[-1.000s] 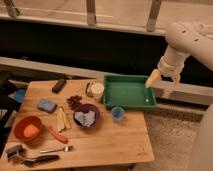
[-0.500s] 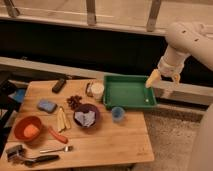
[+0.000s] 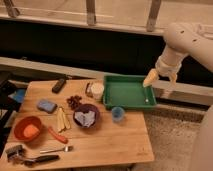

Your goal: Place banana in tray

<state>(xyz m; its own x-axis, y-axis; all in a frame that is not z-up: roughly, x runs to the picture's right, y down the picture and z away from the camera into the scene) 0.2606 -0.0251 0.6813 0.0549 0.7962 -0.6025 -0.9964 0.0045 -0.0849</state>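
The banana [image 3: 62, 119] lies as slim pale-yellow pieces on the wooden table, between the orange bowl [image 3: 28, 128] and the dark purple bowl [image 3: 86, 116]. The green tray [image 3: 128, 92] sits at the table's back right; its inside looks bare. My gripper [image 3: 151, 80] hangs on the white arm above the tray's right edge, far from the banana, with its yellowish tip pointing down. Nothing shows in it.
An orange-red stick [image 3: 57, 135] lies by the banana. A blue cup [image 3: 118, 114], a white cup [image 3: 96, 90], a blue sponge [image 3: 46, 105], a black remote [image 3: 59, 85], dark berries [image 3: 74, 101] and utensils [image 3: 37, 154] are spread over the table [image 3: 110, 142]. A dark ledge runs behind.
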